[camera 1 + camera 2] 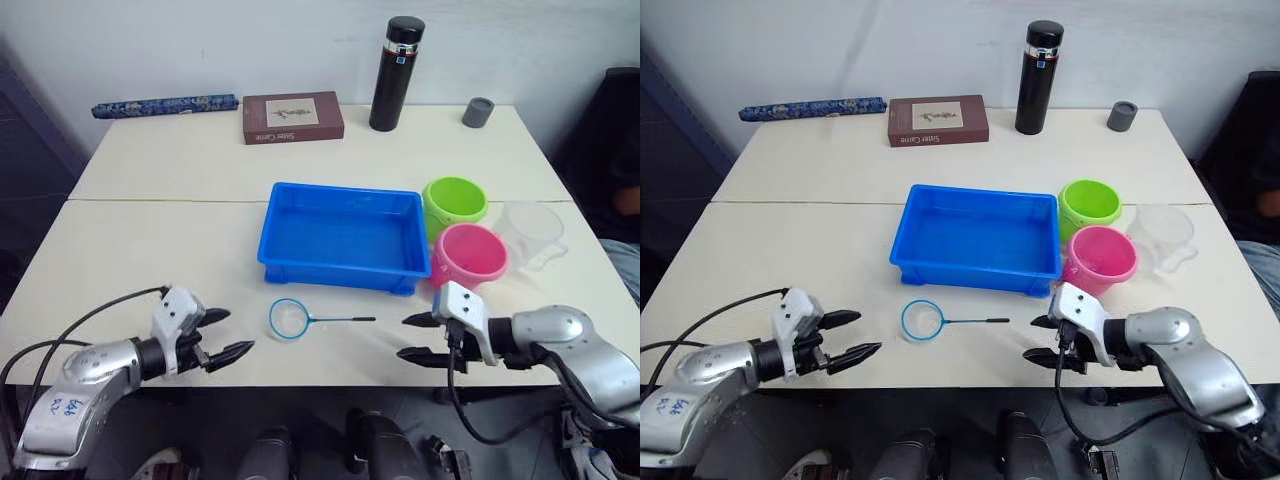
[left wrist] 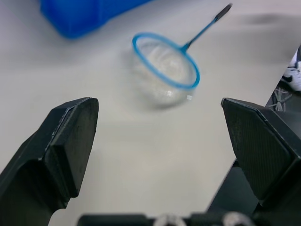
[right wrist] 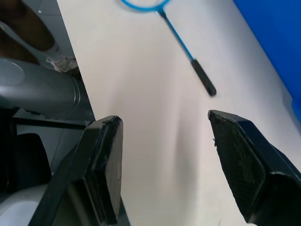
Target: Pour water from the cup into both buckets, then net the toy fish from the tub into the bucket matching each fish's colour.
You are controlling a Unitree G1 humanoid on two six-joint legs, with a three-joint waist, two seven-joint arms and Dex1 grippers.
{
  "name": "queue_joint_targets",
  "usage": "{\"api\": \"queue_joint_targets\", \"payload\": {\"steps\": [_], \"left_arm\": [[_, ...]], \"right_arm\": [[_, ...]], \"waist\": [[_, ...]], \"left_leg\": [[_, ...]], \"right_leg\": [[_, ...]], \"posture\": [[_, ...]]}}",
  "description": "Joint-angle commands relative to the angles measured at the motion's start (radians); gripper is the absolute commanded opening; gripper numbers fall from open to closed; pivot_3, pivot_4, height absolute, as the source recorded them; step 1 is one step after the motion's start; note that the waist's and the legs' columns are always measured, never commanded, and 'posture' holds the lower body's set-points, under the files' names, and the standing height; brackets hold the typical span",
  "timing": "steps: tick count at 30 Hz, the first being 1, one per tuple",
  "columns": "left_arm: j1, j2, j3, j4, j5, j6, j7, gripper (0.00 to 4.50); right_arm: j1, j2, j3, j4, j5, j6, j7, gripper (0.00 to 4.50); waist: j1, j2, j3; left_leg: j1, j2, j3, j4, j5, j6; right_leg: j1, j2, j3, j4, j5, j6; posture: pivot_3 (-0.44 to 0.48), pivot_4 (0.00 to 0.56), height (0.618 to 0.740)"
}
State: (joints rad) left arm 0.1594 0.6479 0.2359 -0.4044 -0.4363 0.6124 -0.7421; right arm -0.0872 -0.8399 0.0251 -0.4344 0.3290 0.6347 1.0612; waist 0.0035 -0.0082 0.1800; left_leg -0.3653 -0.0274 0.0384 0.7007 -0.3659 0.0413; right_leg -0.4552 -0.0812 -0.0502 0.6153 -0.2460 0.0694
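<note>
Head stereo overlooks table point(image 1: 200, 250); both wrist cams near net point(image 2: 164, 66), seemingly.

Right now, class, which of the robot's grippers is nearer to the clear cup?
Right. The right gripper hovers open near the table's front edge, just in front of the pink bucket beside the cup. The left gripper is open left of the net, farther from the cup.

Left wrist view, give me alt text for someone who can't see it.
A small round net with a light blue hoop and thin dark handle lies flat on a pale tabletop, framed between the two black fingers of the open left tool. A corner of the bright blue plastic tub sits beyond the net.
</note>
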Motion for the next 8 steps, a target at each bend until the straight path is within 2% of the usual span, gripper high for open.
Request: {"api": "queue_joint_targets", "payload": {"steps": [1,3,8], "left_arm": [[0.083,-0.05,0.079,-0.037,-0.023,-0.006,0.065,4.49],[0.107,-0.072,0.086,-0.036,-0.025,-0.011,0.081,4.49],[0.119,-0.089,0.079,-0.035,-0.033,-0.021,0.082,4.49]], "right_arm": [[0.068,-0.011,-0.071,-0.047,0.025,-0.006,-0.034,3.09],[0.085,-0.011,-0.074,-0.046,0.026,-0.01,-0.044,3.09],[0.088,-0.02,-0.059,-0.022,0.014,-0.036,-0.049,3.09]], "waist": [[0.001,0.0,0.0],[0.001,0.0,0.0],[0.003,0.0,0.0]], "left_leg": [[0.005,0.0,0.0,-0.002,-0.001,0.0],[0.012,0.001,0.0,-0.003,-0.004,0.003],[0.012,0.001,0.0,-0.002,-0.006,0.005]], "right_leg": [[0.005,0.0,0.0,-0.003,0.0,0.0],[0.012,0.0,-0.001,-0.005,-0.001,-0.001],[0.012,0.0,0.0,-0.004,-0.001,-0.001]], "posture": [[0.0,0.15,0.74],[0.0,0.15,0.74],[0.0,0.15,0.74]]}}
